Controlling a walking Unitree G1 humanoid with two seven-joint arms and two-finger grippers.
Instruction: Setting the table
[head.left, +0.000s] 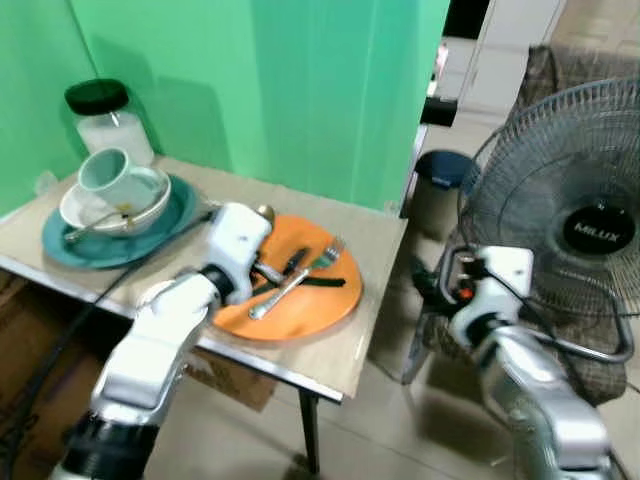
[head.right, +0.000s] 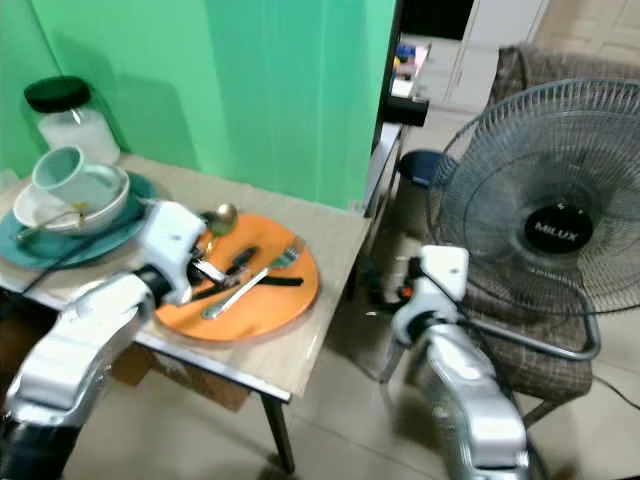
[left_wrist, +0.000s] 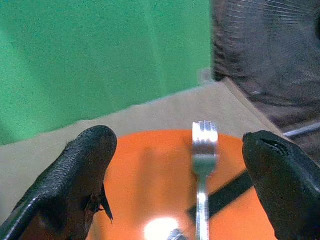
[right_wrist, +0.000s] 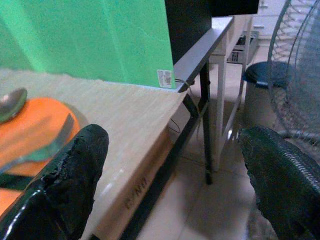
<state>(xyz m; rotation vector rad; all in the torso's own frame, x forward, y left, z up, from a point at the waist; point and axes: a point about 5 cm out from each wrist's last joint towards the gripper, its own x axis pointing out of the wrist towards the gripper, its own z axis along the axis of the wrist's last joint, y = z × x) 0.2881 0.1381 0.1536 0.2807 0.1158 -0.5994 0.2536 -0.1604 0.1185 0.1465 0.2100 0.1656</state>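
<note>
Fork (head.left: 296, 279) lies on the orange plate (head.left: 322, 311) on the tabletop (head.left: 377, 241), below the spread fingers of the left hand (left_wrist: 180, 165). Right hand (right_wrist: 170, 175), fingers spread, hangs beside the tabletop edge near the fan (head.left: 570, 220).

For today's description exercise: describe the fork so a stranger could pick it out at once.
Find the wooden table before the green wall, then the orange plate near its edge. The fork lies across the plate, the only piece with prongs, beside a black-handled knife and a spoon.
</note>
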